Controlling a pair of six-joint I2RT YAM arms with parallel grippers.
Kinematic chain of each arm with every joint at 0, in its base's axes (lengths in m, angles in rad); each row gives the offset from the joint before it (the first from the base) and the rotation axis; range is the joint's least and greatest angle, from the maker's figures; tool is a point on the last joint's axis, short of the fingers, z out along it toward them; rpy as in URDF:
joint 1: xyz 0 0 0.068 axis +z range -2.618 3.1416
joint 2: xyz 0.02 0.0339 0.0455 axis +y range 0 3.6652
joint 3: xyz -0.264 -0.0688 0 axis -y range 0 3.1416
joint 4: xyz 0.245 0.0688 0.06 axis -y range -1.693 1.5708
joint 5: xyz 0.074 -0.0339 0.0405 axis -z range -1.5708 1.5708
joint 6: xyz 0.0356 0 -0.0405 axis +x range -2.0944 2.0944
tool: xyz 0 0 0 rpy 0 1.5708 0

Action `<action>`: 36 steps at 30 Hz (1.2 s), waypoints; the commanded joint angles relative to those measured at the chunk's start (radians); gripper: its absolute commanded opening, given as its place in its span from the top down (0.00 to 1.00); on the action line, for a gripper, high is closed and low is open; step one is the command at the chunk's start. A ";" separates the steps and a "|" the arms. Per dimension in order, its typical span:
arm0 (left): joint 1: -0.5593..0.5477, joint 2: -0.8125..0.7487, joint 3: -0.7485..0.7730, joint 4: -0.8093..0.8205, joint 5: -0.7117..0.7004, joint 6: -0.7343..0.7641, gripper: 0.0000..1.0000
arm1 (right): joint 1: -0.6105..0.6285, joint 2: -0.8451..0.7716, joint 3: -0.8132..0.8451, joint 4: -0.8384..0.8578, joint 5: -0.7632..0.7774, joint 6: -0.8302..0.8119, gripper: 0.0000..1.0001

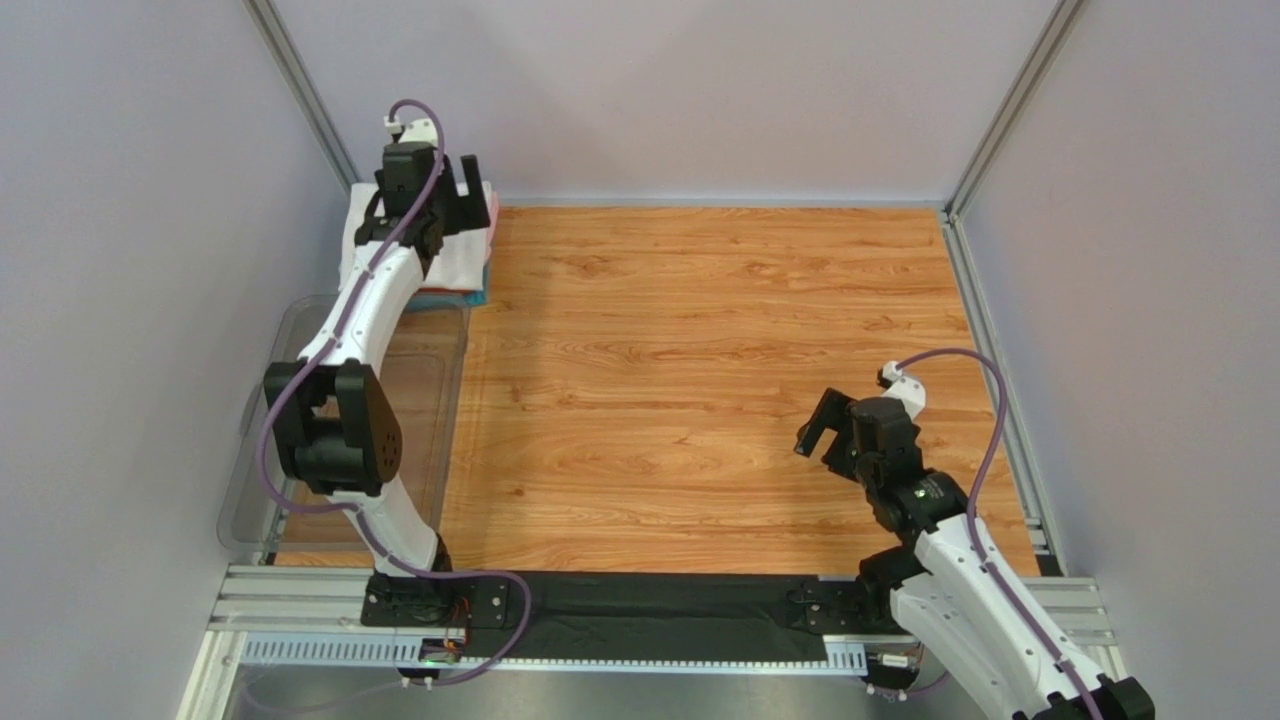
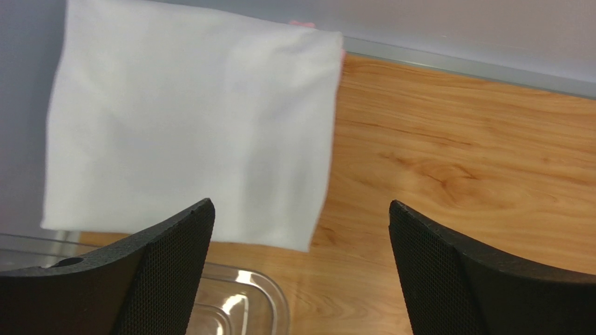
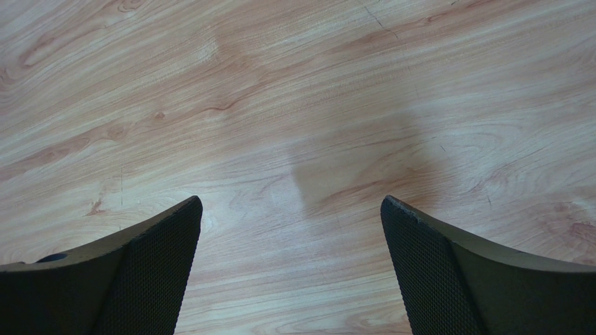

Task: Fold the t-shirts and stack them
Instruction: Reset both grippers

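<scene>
A stack of folded t-shirts lies in the far left corner. The white t-shirt (image 1: 463, 258) is on top as a flat rectangle and also shows in the left wrist view (image 2: 189, 118). A pink edge (image 1: 486, 203) and a teal edge (image 1: 451, 300) show beneath it; I see an orange-red one too. My left gripper (image 1: 436, 203) hangs over the stack, open and empty (image 2: 301, 209), above the shirt's near right corner. My right gripper (image 1: 836, 435) is open and empty over bare wood at the right (image 3: 290, 206).
A clear plastic bin (image 1: 301, 435) stands along the left edge, just in front of the stack; its corner shows in the left wrist view (image 2: 238, 307). Grey walls close the back and both sides. The wooden tabletop (image 1: 706, 345) spans the middle.
</scene>
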 commanded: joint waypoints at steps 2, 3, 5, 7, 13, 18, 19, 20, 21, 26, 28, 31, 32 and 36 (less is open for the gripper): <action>-0.084 -0.175 -0.156 0.104 0.018 -0.144 0.00 | -0.002 0.017 0.032 0.047 -0.020 -0.023 0.00; -0.098 -0.201 -0.176 0.087 0.026 -0.150 0.00 | -0.001 0.017 0.033 0.044 -0.033 -0.025 0.00; -0.147 -0.264 -0.266 0.072 0.023 -0.182 0.00 | -0.001 0.008 0.038 0.035 -0.047 -0.028 0.00; -0.196 -0.379 -0.360 0.090 0.036 -0.211 0.00 | -0.002 -0.006 0.036 0.030 -0.059 -0.027 0.00; -0.328 -0.640 -0.693 0.090 0.152 -0.219 0.00 | -0.001 -0.087 0.038 0.009 -0.066 -0.039 0.00; -0.446 -0.880 -0.919 0.058 0.113 -0.255 0.00 | -0.002 -0.138 0.032 -0.003 -0.072 -0.036 0.00; -0.471 -0.920 -0.948 0.049 0.109 -0.279 0.00 | -0.001 -0.144 0.030 -0.005 -0.073 -0.033 0.00; -0.482 -1.001 -0.998 0.040 0.112 -0.288 0.00 | -0.001 -0.149 0.030 -0.005 -0.078 -0.031 0.00; -0.490 -1.042 -1.025 0.038 0.118 -0.293 0.00 | -0.001 -0.156 0.024 -0.006 -0.084 -0.025 0.00; -0.502 -1.266 -1.108 -0.072 0.093 -0.321 0.00 | -0.001 -0.169 0.003 -0.012 -0.083 -0.004 0.00; -0.502 -1.328 -1.124 -0.091 0.060 -0.328 0.00 | -0.001 -0.175 -0.002 -0.022 -0.073 0.004 0.00; -0.502 -1.372 -1.149 -0.074 0.057 -0.327 0.00 | -0.001 -0.190 -0.007 -0.031 -0.047 0.015 0.00; -0.502 -1.379 -1.151 -0.082 0.055 -0.327 0.00 | -0.001 -0.195 -0.008 -0.029 -0.046 0.013 0.00; -0.502 -1.383 -1.151 -0.086 0.024 -0.322 0.00 | -0.001 -0.222 -0.019 -0.025 -0.043 0.015 0.00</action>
